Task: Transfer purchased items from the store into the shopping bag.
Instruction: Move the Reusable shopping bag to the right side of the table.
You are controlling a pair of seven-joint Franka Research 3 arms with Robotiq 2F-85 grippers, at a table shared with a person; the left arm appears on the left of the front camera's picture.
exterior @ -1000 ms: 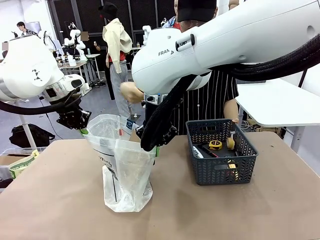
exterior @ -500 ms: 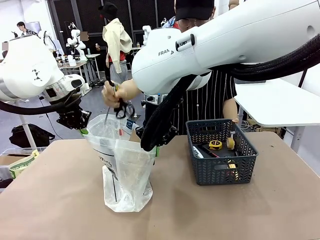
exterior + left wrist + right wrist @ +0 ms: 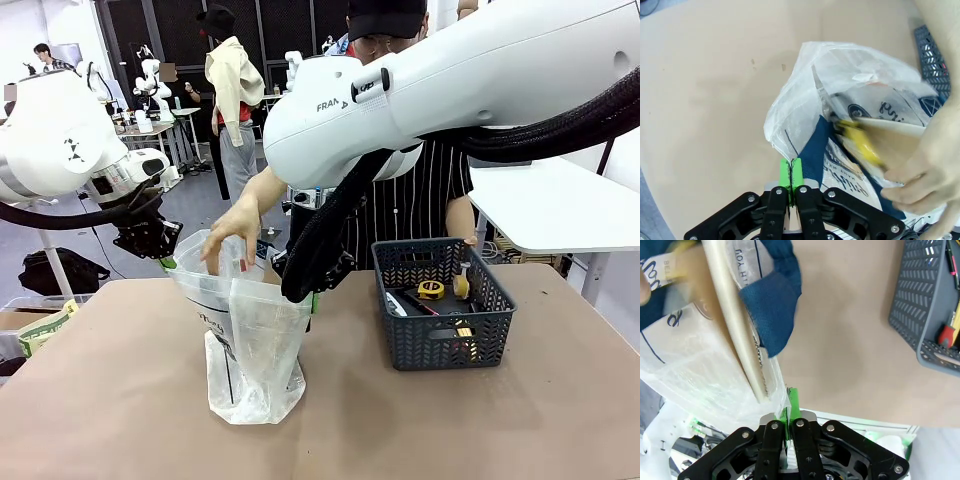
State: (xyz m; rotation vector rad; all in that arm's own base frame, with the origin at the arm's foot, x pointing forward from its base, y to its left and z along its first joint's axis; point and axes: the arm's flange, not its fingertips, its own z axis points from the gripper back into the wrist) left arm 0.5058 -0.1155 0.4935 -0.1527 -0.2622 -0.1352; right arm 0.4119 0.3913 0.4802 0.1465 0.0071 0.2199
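Observation:
The shopping bag [image 3: 245, 335] stands open at the table's middle left, whitish with black print. My left gripper [image 3: 165, 258] is shut on its left rim, green pads [image 3: 786, 174] pinching the plastic beside a navy handle [image 3: 815, 147]. My right gripper [image 3: 789, 405] is shut on the opposite rim, near the other navy handle [image 3: 776, 300]. A person's hand [image 3: 228, 232] reaches into the bag's mouth beside a flat tan piece [image 3: 890, 137] already there, with something yellow, blurred. The grey store basket [image 3: 440, 330] stands to the right and holds a yellow tape measure [image 3: 431, 289], a tan roll [image 3: 461, 286] and dark packets.
The person stands at the far side behind my right arm [image 3: 450, 80]. A white side table [image 3: 560, 205] sits at the far right. Bare brown tabletop [image 3: 120, 400] lies in front of the bag and basket.
The person's hand, holding scissors above the bag half a second ago, has dropped into the bag's mouth. Both grippers keep their hold on the rim.

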